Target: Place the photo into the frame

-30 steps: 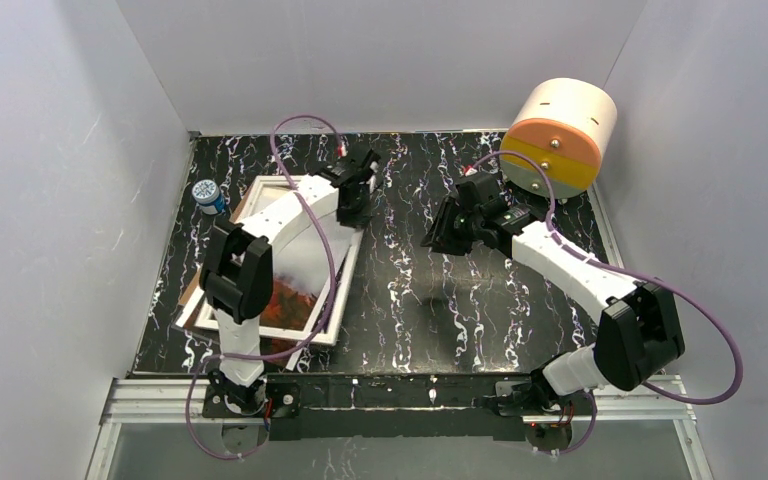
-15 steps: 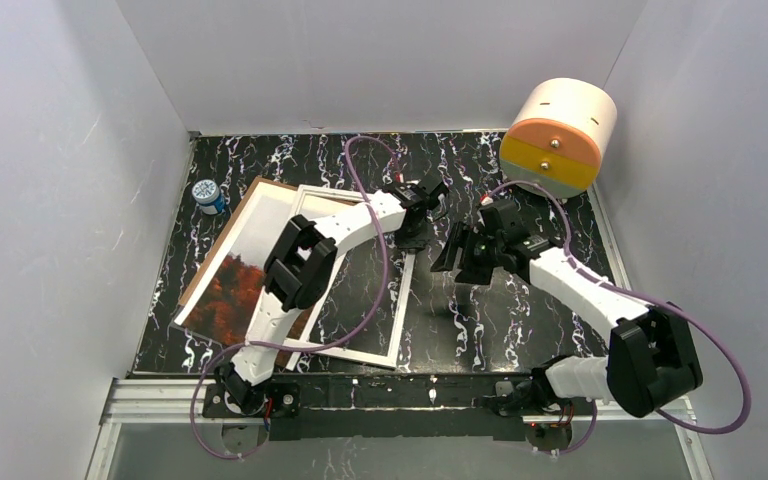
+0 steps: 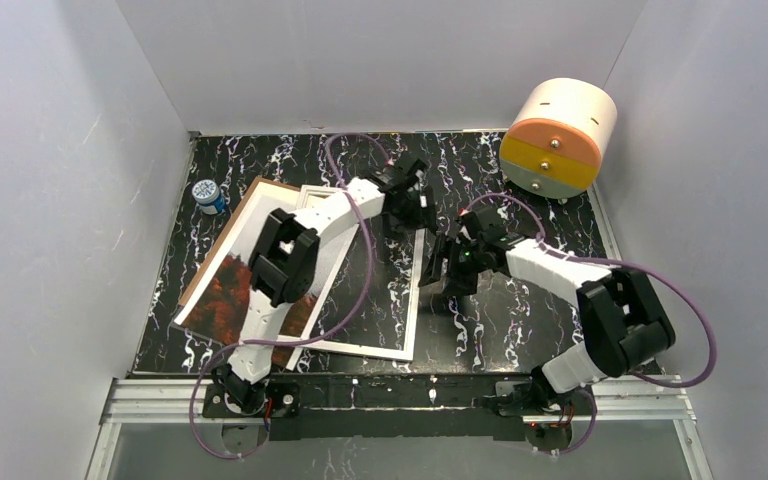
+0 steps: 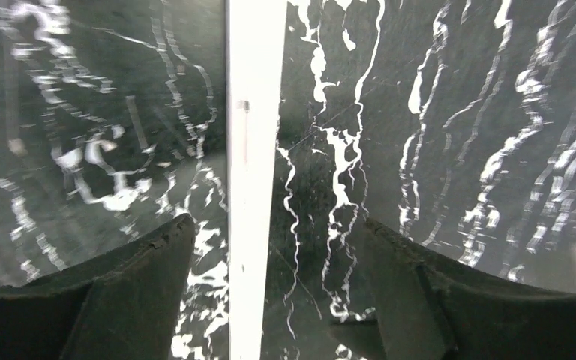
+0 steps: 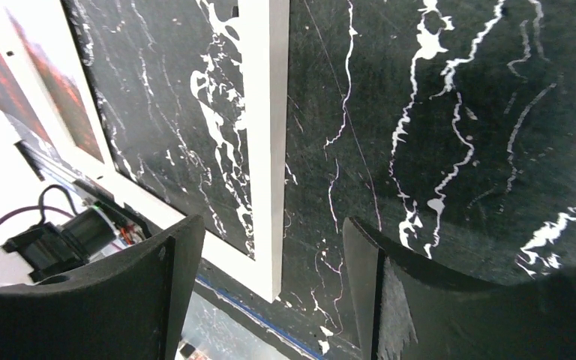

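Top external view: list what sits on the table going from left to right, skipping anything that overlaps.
small blue-and-white container → photo → frame → right pincer → white-and-orange drum

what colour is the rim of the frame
White; the frame rim shows best in the right wrist view.

Photo (image 3: pixel 222 292): middle hidden under left arm (image 3: pixel 285 255).
Frame (image 4: pixel 253 112) rim: between the fingers (image 4: pixel 120 300), cut off top and bottom.
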{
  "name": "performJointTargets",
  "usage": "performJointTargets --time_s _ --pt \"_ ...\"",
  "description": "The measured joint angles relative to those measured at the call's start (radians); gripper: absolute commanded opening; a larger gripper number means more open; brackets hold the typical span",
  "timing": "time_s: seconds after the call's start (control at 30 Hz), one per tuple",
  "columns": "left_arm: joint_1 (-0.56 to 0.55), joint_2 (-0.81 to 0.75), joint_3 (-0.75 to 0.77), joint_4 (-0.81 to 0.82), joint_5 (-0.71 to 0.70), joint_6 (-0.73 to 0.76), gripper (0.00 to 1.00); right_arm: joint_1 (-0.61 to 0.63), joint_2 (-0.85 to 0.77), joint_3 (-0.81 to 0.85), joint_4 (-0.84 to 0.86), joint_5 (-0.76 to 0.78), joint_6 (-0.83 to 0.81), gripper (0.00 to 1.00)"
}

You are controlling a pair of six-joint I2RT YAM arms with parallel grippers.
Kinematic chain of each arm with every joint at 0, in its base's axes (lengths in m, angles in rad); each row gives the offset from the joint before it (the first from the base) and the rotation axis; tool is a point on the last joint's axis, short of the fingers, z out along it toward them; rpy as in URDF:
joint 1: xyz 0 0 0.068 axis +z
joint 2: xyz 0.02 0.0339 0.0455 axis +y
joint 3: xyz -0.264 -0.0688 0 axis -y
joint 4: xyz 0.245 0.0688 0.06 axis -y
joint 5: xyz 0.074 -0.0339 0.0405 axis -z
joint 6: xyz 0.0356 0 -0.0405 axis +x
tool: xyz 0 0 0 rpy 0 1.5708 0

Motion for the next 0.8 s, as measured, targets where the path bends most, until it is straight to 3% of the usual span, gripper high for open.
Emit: performJointTargets --time_s 0.23,0.3,0.43,0.63,0.73,0.8 --pt "0.181 -0.313 -0.197 0.038 0.021 0.084 0.85 0.099 0.140 0.138 -0.083 0.129 0.012 0.67" --pt "0.237 -0.405 -0.249 0.029 -0.021 0.111 0.74 0.122 0.185 0.195 -0.108 0.180 0.013 0.65" --pt "0.353 -0.553 -0.382 -0.002 -0.133 0.174 0.62 0.170 0.292 0.324 -0.171 0.304 0.011 0.59" --pt "0.490 -0.602 -0.593 -0.042 -0.211 0.220 0.51 0.204 0.377 0.410 -0.264 0.460 0.011 0.51" --pt "0.547 -0.601 -0.678 -0.047 -0.228 0.215 0.51 0.206 0.377 0.412 -0.267 0.473 0.012 0.35" --pt "0.579 -0.601 -0.721 -0.035 -0.237 0.206 0.50 0.209 0.378 0.415 -0.262 0.477 0.006 0.29"
